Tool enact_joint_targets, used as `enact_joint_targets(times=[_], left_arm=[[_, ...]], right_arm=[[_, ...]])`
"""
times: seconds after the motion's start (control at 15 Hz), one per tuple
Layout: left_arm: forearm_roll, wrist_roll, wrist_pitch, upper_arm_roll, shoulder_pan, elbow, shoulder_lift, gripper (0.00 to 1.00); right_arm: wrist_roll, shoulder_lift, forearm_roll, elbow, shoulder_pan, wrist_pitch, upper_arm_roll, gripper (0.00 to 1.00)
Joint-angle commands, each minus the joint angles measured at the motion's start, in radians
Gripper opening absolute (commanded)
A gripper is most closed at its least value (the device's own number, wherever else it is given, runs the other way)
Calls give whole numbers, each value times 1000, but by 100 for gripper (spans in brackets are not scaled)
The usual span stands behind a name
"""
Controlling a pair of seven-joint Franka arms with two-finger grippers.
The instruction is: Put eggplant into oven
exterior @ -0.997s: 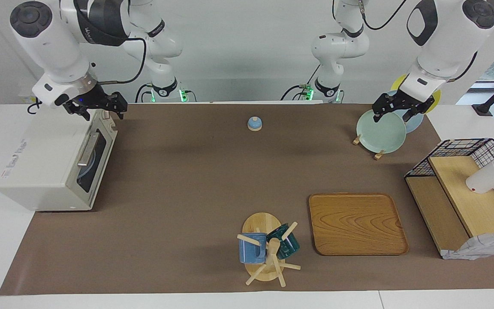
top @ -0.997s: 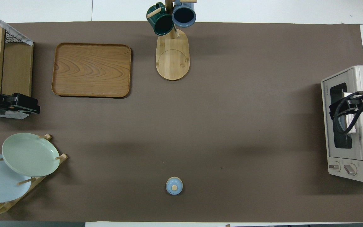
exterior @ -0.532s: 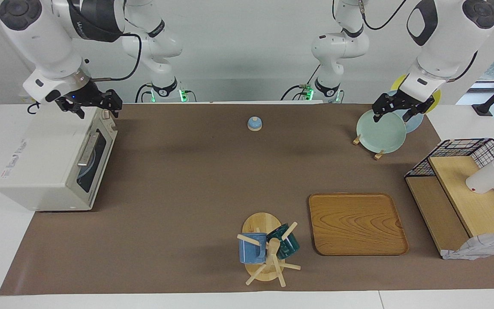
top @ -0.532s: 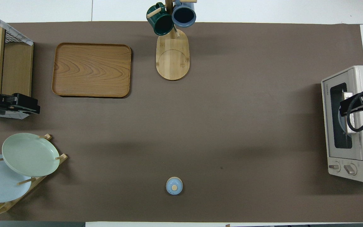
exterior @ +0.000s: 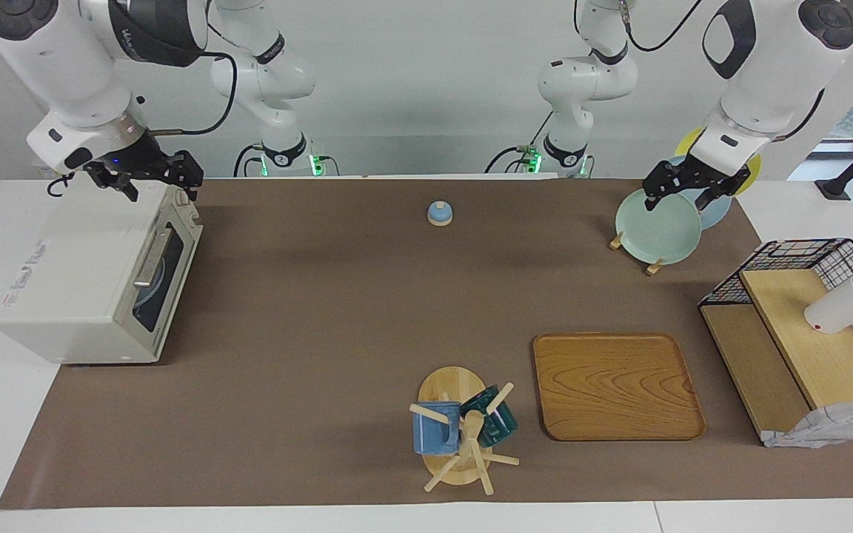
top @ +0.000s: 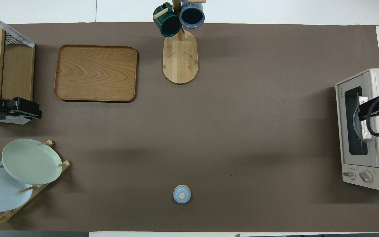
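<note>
The off-white oven (exterior: 78, 274) stands at the right arm's end of the table with its dark glass door shut; it also shows in the overhead view (top: 373, 131). A pale blue plate shows through the glass. The eggplant is out of view. My right gripper (exterior: 156, 185) hangs open and empty over the oven's top, at the end nearest the robots, and shows in the overhead view (top: 365, 110). My left gripper (exterior: 678, 198) waits open and empty over the plate rack, also seen in the overhead view (top: 28, 112).
A rack holds a green plate (exterior: 656, 226), a blue one and a yellow one. A small blue lid (exterior: 439, 213) lies near the robots. A wooden tray (exterior: 615, 385), a mug tree (exterior: 460, 433) and a wire shelf (exterior: 797, 333) stand farther out.
My right gripper has risen and drawn back from the oven's door edge to over the oven's top. The left arm has not moved.
</note>
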Motion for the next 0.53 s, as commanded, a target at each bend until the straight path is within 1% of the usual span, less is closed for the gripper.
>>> enact_joint_targets(times=[0.0, 0.47], left_arm=[[15, 11, -2, -11, 16, -4, -8, 100], [15, 11, -2, -11, 16, -4, -8, 100]], right_arm=[[12, 2, 27, 10, -7, 8, 1, 100], [11, -4, 24, 12, 0, 19, 7, 100]])
